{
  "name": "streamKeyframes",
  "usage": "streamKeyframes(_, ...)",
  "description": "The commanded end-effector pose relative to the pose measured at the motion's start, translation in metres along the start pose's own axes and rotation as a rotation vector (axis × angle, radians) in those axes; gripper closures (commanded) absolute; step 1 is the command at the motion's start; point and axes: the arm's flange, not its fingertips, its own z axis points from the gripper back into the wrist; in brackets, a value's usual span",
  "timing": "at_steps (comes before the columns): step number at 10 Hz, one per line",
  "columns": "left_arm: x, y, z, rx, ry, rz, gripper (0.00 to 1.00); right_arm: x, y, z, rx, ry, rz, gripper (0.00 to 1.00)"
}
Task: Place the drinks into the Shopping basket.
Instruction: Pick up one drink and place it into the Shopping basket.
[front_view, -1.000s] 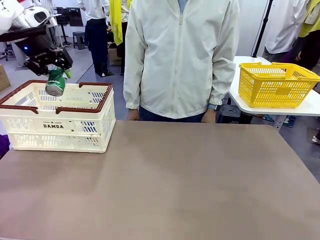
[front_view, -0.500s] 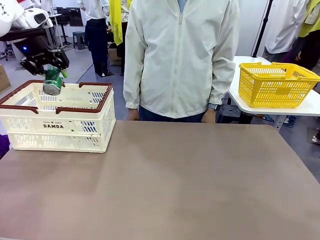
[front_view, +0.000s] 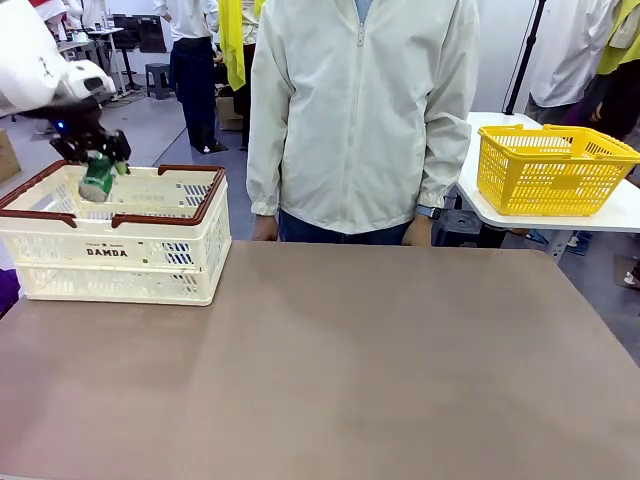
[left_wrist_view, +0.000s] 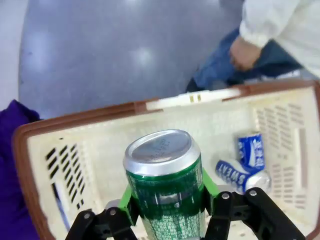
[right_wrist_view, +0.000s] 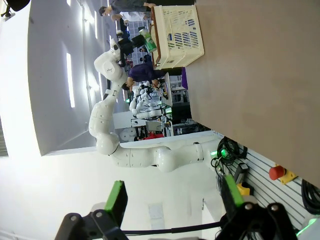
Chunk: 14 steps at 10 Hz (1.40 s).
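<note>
The large cream slotted plastic Shopping basket (front_view: 115, 240) with brown rim already holds two blue-and-white cans (left_wrist_view: 251, 152). Above it, the left gripper (left_wrist_view: 167, 212) is clamped on the slim green can (left_wrist_view: 165, 185), which awaits release.

The cream crate (front_view: 120, 245) carries the word "DAMDA" in dark capitals on its near side wall, with a small star and a line of finer print above it too small to read. Inside the crate, a blue can (left_wrist_view: 239, 172) lying on its side shows white lettering reading "SWEAT". The green can (left_wrist_view: 167, 192) bears white markings that cannot be made out as words.
</note>
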Motion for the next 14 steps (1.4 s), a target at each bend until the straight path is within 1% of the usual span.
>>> streamKeyframes(1, -0.019, 0.01, -0.003, -0.011, 0.076, -0.06, 1.0, 0.0, 0.007, 0.001, -0.002, 0.004, -0.012, 0.0)
streamKeyframes(4, -0.055, 0.014, -0.024, -0.007, 0.128, -0.085, 1.0, 0.0, 0.007, 0.001, -0.002, 0.004, -0.012, 0.0)
streamKeyframes(6, -0.06, 0.011, -0.04, 0.004, 0.156, -0.092, 1.0, 0.0, 0.007, 0.001, -0.002, 0.004, -0.012, 0.0)
streamKeyframes(8, -0.061, 0.011, -0.049, 0.008, 0.163, -0.084, 1.0, 0.0, 0.007, 0.001, -0.002, 0.004, -0.012, 0.0)
streamKeyframes(9, -0.06, 0.012, -0.05, 0.018, 0.16, -0.067, 0.53, 0.0, 0.007, 0.001, -0.002, 0.004, -0.012, 0.0)
streamKeyframes(10, -0.06, 0.013, -0.049, 0.025, 0.158, -0.058, 0.0, 0.0, 0.007, 0.001, -0.002, 0.004, -0.012, 0.0)
streamKeyframes(14, -0.061, 0.013, -0.047, 0.038, 0.158, -0.051, 0.0, 0.0, 0.007, 0.001, -0.002, 0.004, -0.012, 0.0)
